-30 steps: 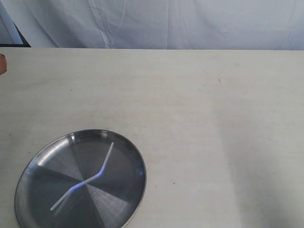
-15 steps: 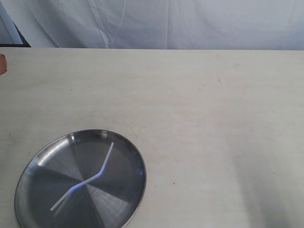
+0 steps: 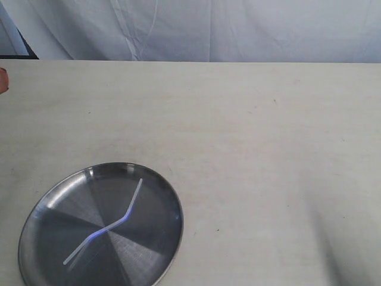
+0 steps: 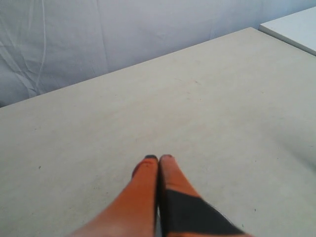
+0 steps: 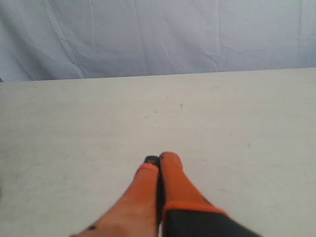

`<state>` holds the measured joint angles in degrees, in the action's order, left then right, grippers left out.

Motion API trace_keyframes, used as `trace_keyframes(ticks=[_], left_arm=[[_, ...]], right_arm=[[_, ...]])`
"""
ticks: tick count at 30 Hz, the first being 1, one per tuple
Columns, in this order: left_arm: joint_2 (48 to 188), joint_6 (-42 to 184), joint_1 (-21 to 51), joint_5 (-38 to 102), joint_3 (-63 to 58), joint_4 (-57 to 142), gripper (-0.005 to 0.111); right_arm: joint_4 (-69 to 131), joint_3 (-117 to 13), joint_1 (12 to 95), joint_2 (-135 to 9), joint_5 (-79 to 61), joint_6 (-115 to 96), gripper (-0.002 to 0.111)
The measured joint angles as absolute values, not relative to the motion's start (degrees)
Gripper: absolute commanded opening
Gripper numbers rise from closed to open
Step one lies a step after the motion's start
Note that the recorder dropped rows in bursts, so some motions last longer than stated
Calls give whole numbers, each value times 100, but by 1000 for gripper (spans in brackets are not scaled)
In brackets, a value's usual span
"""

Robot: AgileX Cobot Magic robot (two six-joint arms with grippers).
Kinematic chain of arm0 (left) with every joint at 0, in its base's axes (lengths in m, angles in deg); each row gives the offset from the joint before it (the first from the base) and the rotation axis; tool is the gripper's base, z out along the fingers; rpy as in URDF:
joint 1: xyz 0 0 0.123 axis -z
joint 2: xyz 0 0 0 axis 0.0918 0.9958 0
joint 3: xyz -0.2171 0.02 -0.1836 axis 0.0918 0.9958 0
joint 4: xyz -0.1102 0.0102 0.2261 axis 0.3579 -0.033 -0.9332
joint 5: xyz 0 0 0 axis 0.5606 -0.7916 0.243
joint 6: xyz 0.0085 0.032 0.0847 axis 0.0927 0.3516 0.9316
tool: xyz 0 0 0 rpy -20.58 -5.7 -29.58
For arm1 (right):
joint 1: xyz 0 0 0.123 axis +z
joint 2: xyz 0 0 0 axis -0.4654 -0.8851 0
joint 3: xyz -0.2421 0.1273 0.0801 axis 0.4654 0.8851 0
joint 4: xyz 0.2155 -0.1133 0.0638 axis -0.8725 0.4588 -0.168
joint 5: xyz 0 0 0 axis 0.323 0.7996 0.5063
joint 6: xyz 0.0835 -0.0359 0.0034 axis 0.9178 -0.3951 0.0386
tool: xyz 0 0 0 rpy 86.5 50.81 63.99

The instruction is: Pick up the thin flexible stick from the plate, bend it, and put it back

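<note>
Currently kinked stick [image 3: 125,218] lies in plate [image 3: 59,220] on tabletop [image 3: 250,149]; left hand [image 4: 158,158] and right hand [image 5: 159,159] both pinched closed, empty.

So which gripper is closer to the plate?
Probably left: the plate sits on its side, and an orange tip, likely the left gripper, shows at that edge. The right gripper is outside the exterior view.

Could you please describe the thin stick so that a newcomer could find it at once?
On the pale table, look to the round steel plate at the lower left of the exterior view. Lying inside it is the thin whitish stick, the only thing on the plate, kinked at mid-length.
</note>
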<state>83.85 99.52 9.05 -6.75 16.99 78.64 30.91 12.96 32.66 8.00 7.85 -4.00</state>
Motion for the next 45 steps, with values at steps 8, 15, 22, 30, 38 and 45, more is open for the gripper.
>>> trace_keyframes(ticks=[8, 15, 22, 30, 38, 45], left_arm=[[8385, 9952, 905, -675, 1699, 7864, 0], [8385, 9952, 905, -675, 1699, 7864, 0], [8385, 9952, 905, -675, 1699, 7864, 0], [8259, 9952, 905, -639, 1712, 7849, 0], [7325, 8978, 813, -365, 2243, 6712, 0], [6051, 7798, 324, 476, 3642, 6118, 0]], right_arm=[[3091, 1296, 3252, 799, 881, -598, -1], [3091, 1296, 3252, 799, 920, -610, -1], [3091, 1296, 3252, 799, 918, -610, -1], [3091, 1296, 3252, 799, 918, -610, -1], [3091, 1296, 3252, 799, 918, -610, -1], [3091, 1296, 3252, 799, 918, -610, -1]])
